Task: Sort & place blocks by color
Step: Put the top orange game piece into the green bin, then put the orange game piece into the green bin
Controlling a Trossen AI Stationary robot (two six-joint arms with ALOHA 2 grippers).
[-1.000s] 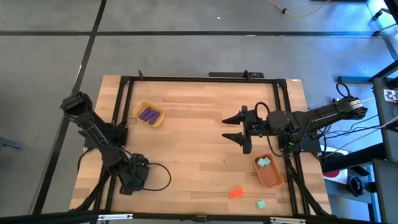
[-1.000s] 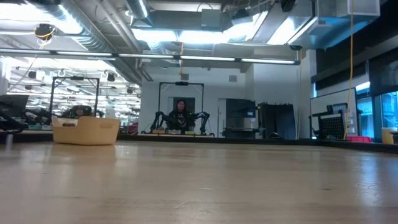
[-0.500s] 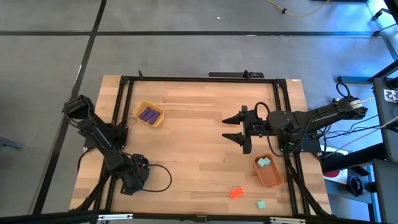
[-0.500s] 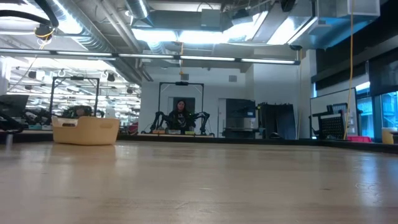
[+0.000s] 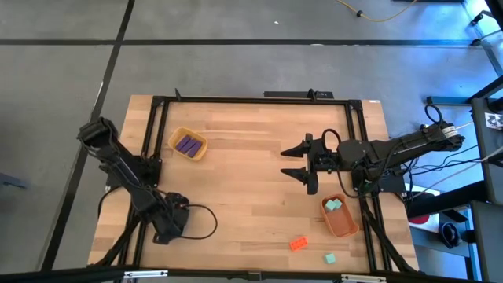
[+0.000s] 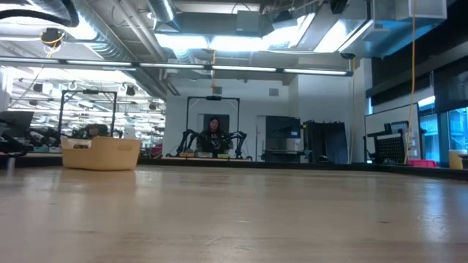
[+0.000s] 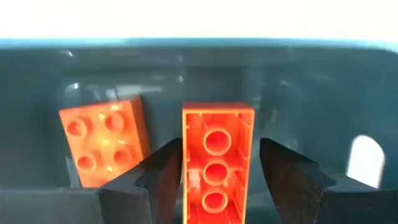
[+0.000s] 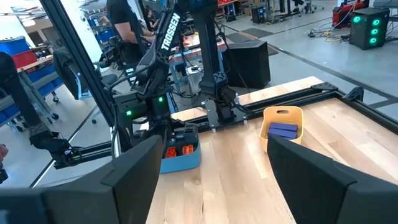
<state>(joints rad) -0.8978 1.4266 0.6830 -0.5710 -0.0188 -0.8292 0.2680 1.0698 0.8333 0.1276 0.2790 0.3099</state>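
Hanging over the blue plastic tray (image 8: 181, 158) at the table's seven o'clock corner, the left gripper (image 7: 214, 168) shows only its dark wrist from above; its wrist camera reveals parted fingers flanking, not clearly touching, a long orange-red brick (image 7: 217, 160) beside a square studded orange-red brick (image 7: 104, 143). Centre-right, the right gripper (image 5: 305, 161) hovers wide open and empty.

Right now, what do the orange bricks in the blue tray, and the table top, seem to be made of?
The orange bricks look like moulded plastic, glossy: sharp edges, round studs or tubes, and light glinting on the faces. The blue tray also looks like smooth plastic. The table top seems wood, matte, with plank seams and grain, though it may be laminate.
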